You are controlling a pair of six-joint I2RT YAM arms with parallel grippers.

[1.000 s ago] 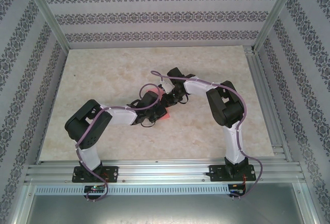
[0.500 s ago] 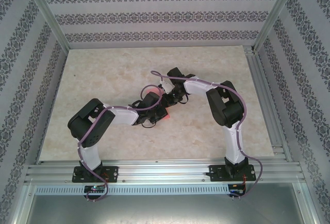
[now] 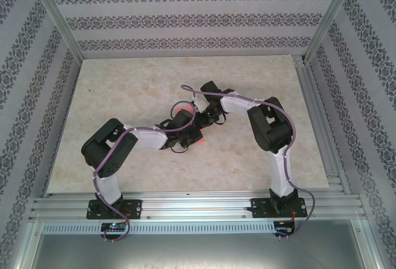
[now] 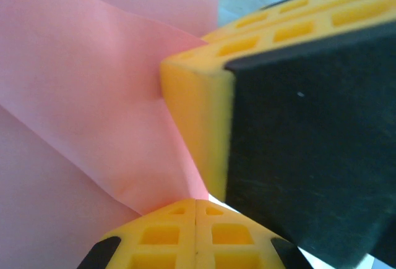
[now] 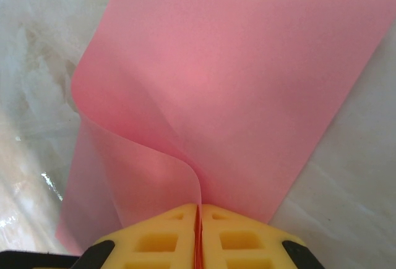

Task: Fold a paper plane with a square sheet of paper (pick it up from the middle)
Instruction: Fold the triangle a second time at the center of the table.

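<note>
Early fold step: left fingers [image 4: 162, 237] and right fingers [image 5: 238, 239], both closed, pinch the curled square sheet of paper [image 5: 235, 83] at desk [image 3: 124, 96] centre; next probably needs edges aligned, then creased.

A pale beige, marble-patterned surface [image 3: 124, 96] lies evenly lit inside white wallpapered walls with grey floral bands [image 3: 185, 18]. Slanting silver aluminium frame posts [image 3: 55, 15] rise at the corners. Ribbed aluminium rails [image 3: 198, 206] run along the near edge, above a plain grey metal panel [image 3: 198, 250].
</note>
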